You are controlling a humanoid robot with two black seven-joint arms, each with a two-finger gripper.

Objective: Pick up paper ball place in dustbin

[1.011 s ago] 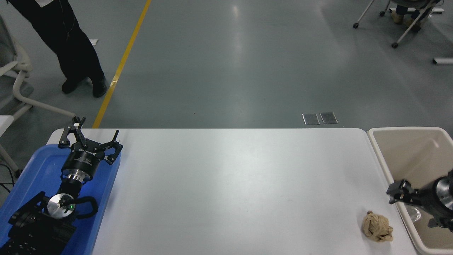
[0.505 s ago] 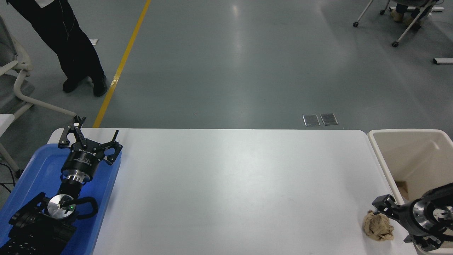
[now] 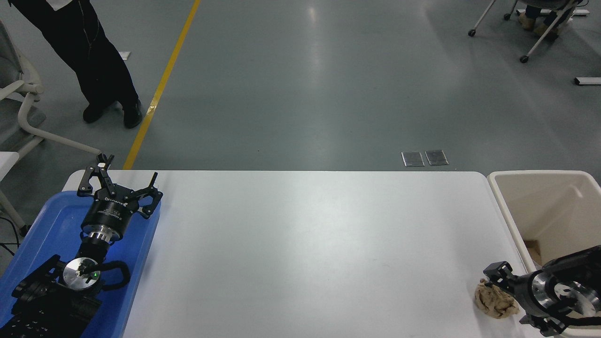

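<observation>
The paper ball [image 3: 494, 300] lies on the white desk [image 3: 300, 253] near its front right corner, against the right claw [image 3: 509, 300].

The right claw comes in from the right edge, low over the desk, and its upper finger [image 3: 496, 272] stands at the ball's far side; the lower finger is near the picture's bottom edge, and I cannot tell if the claw is apart around the ball or already pressing it. Just right of the ball stands one cream dustbin [image 3: 504, 206], beside the desk's right edge. There is one paper ball, one dustbin and one blue tray [image 3: 56, 216]. The left claw [image 3: 119, 180] is parked over the blue tray at the lower left, with its fingers spread apart. One person's legs [image 3: 94, 65] stand on the floor at the top left.
</observation>
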